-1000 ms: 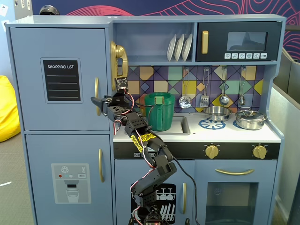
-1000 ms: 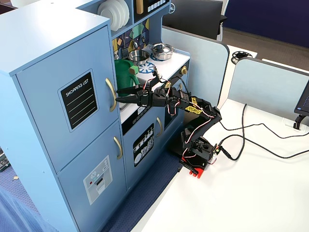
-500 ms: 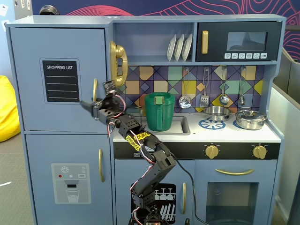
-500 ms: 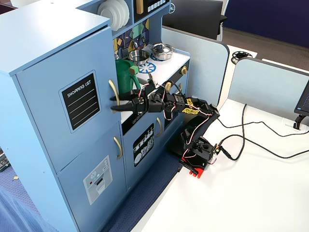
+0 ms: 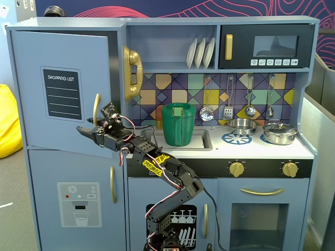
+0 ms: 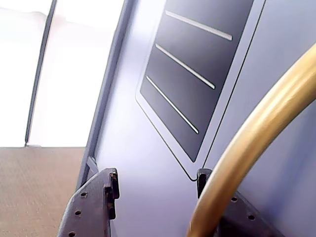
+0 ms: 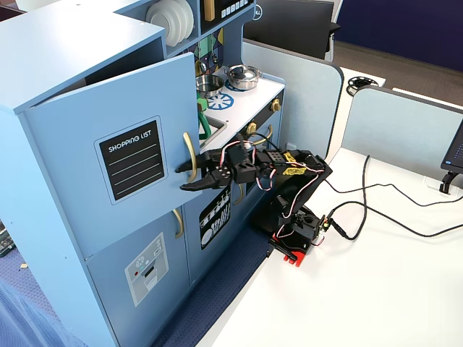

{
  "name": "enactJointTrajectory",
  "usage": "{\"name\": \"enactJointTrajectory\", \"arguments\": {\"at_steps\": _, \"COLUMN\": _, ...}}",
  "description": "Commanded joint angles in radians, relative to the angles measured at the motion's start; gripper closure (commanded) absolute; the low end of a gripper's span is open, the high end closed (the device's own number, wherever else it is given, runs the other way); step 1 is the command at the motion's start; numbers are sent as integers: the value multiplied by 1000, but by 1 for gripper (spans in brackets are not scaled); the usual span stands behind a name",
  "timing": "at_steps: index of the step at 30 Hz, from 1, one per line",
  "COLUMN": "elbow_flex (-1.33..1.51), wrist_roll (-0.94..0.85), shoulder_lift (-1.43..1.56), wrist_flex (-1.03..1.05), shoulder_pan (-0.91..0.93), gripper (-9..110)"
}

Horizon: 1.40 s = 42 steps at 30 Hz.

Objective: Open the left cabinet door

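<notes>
The left cabinet door (image 5: 63,52), blue-grey with a black "SHOPPING LIST" panel (image 5: 62,94) and a vertical gold bar handle (image 5: 96,108), stands partly swung out from the cabinet in both fixed views (image 7: 108,108). My gripper (image 5: 86,132) is open, its tips at the door's lower right corner just below and beside the handle (image 7: 188,152). In the wrist view the gripper (image 6: 158,175) faces the door face (image 6: 148,148), with the panel (image 6: 197,74) above. The handle (image 6: 256,128) curves across in front of the right finger. Nothing is gripped.
Below is the door with the ice dispenser picture (image 5: 78,204), and to its right the dishwasher door (image 5: 184,222). A gold toy phone (image 5: 132,73) and a green pitcher (image 5: 178,124) in the sink are behind my arm. My base (image 7: 293,238) sits on the white table with cables (image 7: 391,210).
</notes>
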Motion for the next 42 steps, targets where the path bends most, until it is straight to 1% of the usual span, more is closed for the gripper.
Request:
{"name": "enactJointTrajectory", "arguments": {"at_steps": 1, "elbow_flex": 37, "wrist_roll": -9, "shoulder_lift": 127, "wrist_flex": -14, "shoulder_pan": 34, "gripper": 90}}
{"name": "enactJointTrajectory", "arguments": {"at_steps": 10, "elbow_flex": 126, "wrist_roll": 23, "shoulder_lift": 390, "wrist_flex": 149, "shoulder_pan": 190, "gripper": 90}}
{"name": "enactJointTrajectory", "arguments": {"at_steps": 15, "elbow_flex": 120, "wrist_roll": 54, "shoulder_lift": 489, "wrist_flex": 238, "shoulder_pan": 299, "gripper": 91}}
{"name": "enactJointTrajectory", "arguments": {"at_steps": 20, "elbow_flex": 104, "wrist_roll": 118, "shoulder_lift": 511, "wrist_flex": 313, "shoulder_pan": 428, "gripper": 91}}
{"name": "enactJointTrajectory", "arguments": {"at_steps": 24, "elbow_flex": 144, "wrist_roll": 101, "shoulder_lift": 463, "wrist_flex": 304, "shoulder_pan": 485, "gripper": 91}}
{"name": "enactJointTrajectory", "arguments": {"at_steps": 27, "elbow_flex": 170, "wrist_roll": 100, "shoulder_lift": 411, "wrist_flex": 250, "shoulder_pan": 468, "gripper": 91}}
{"name": "enactJointTrajectory", "arguments": {"at_steps": 32, "elbow_flex": 202, "wrist_roll": 57, "shoulder_lift": 348, "wrist_flex": 158, "shoulder_pan": 367, "gripper": 91}}
{"name": "enactJointTrajectory", "arguments": {"at_steps": 42, "elbow_flex": 213, "wrist_roll": -48, "shoulder_lift": 333, "wrist_flex": 83, "shoulder_pan": 141, "gripper": 92}}
